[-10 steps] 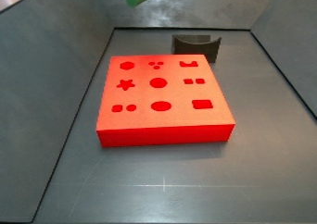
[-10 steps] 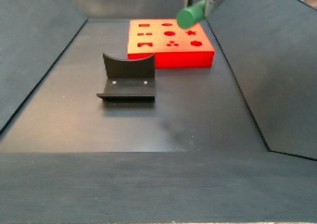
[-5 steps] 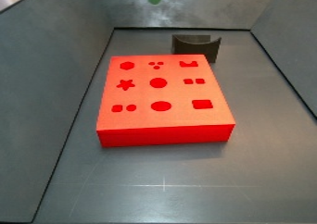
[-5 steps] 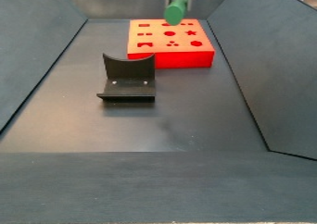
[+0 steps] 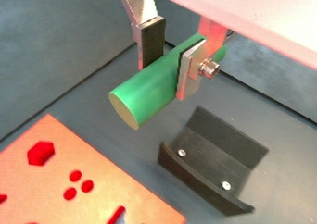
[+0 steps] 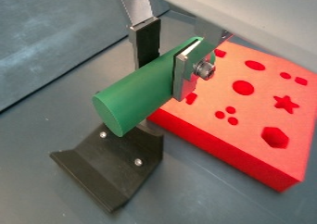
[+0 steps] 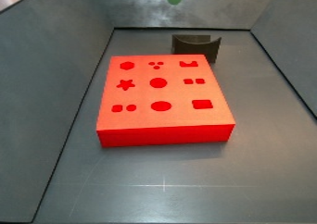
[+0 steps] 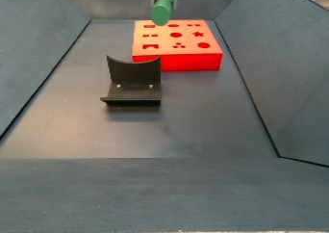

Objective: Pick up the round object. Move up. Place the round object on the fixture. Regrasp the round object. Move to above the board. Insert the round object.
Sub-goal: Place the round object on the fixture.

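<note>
We see the gripper [image 5: 177, 50] clamped on the round object [image 5: 154, 84], a green peg held aloft between the silver fingers [image 6: 188, 71] with one round end protruding well past them. Below the gripper, both wrist views show the fixture [image 5: 214, 163] and the board [image 6: 254, 105] on the floor, neither touching the peg

Light is soft and even, comes from above. Floor [image 7: 161, 186] has a pale shine w/ faint streaks in both side views. Board [image 7: 161, 96] looks very bright, almost glowing. Gripper [image 5: 177, 50] up close in both wrist views: silver fingers [image 6: 188, 68] catch glare, edges a bit soft. Green peg [image 5: 155, 82] is evenly lit. Fixture [image 8: 131, 81] casts only a weak shadow.
</note>
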Robot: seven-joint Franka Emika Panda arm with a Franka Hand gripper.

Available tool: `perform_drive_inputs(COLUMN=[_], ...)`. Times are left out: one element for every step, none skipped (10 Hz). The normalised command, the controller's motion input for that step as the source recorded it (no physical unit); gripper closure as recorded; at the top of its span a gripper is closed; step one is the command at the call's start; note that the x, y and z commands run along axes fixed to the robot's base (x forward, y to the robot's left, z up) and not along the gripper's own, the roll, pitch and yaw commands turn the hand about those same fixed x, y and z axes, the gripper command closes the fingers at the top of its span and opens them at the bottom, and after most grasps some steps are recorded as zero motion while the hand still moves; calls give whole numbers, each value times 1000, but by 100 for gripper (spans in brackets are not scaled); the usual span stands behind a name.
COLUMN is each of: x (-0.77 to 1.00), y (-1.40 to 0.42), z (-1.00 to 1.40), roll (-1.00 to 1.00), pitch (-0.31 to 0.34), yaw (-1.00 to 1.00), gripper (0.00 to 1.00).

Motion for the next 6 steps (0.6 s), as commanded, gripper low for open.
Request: perform_drive_inputs(x=[1000,981,880,791,719,643], y=[-35,-31,-23,-19,343,330], z=[-24,-24,-20,-18,-107,-103], roll=[72,85,99,114,-1000,-1000], pitch=[77,91,106,120,55,61], yaw=[45,40,38,39,175,166], gripper=[100,100,100,100,100,100])
